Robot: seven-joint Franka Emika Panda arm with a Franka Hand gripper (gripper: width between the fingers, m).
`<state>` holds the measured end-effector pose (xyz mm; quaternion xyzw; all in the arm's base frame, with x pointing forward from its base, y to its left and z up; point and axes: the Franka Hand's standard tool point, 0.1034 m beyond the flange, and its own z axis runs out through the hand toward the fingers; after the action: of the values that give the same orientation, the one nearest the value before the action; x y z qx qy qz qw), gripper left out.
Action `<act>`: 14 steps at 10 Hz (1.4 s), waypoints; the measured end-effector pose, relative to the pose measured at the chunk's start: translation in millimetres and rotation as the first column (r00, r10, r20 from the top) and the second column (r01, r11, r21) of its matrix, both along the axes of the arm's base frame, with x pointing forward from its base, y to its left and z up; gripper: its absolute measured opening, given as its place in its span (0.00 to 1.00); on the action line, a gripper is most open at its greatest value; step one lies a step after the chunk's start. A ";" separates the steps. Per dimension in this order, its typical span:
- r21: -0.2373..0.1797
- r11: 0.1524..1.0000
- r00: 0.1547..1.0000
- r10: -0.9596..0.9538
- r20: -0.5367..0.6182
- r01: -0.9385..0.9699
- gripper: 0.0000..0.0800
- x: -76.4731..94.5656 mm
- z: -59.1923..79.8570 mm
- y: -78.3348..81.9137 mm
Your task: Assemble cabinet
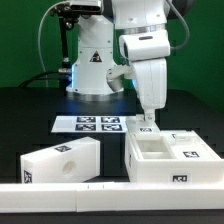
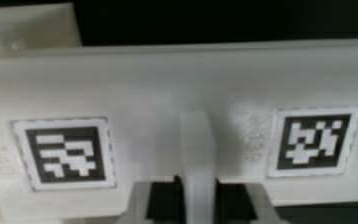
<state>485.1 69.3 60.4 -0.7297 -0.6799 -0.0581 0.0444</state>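
I see the white robot arm reaching down from above. Its gripper [image 1: 147, 122] is at the far wall of the open box [image 1: 150, 170], and the tip looks like it is touching the raised rib of a white panel there. The two fingers [image 2: 158, 200] are nearly shut.

In the wrist view the gripper [image 2: 197, 192] is right up against a white face of the part. A thin rib [image 2: 197, 140] runs down that face to the spot between the fingers. I cannot tell if the fingers are pinching the rib or only pressing on it. There is one black-and-white tag [image 2: 62, 150] on one side of the rib and another tag [image 2: 313, 140] on the other side.

The open box is a cabinet part. It sits on the black table [image 1: 30, 120], near me and on the exterior view's right. It has little rooms inside.

A second cabinet part, a closed white block [image 1: 60, 160], lies on the exterior view's left. It is apart from the open box.

A long low white rail [image 1: 90, 195] runs along the near edge, just in front of both parts.

The marker board [image 1: 90, 124] lies flat on the table, farther away than the parts. Behind it stands the robot base [image 1: 90, 65] with a triangle mark.
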 end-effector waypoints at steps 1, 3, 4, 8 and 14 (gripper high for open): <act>0.000 1.000 1.000 0.001 -0.001 -0.001 0.08 0.8 0.2 0.1; 0.006 1.000 0.999 0.026 -0.027 -0.026 0.08 24.4 2.2 0.1; 0.012 0.999 0.998 0.037 -0.043 -0.036 0.08 43.5 2.9 -1.0; 0.001 0.998 0.996 0.066 -0.053 -0.067 0.08 71.4 2.4 -4.3; 0.004 0.998 0.996 0.065 -0.054 -0.065 0.08 77.9 2.3 -3.7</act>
<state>563.0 65.6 62.7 -0.7083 -0.7018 -0.0379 0.0654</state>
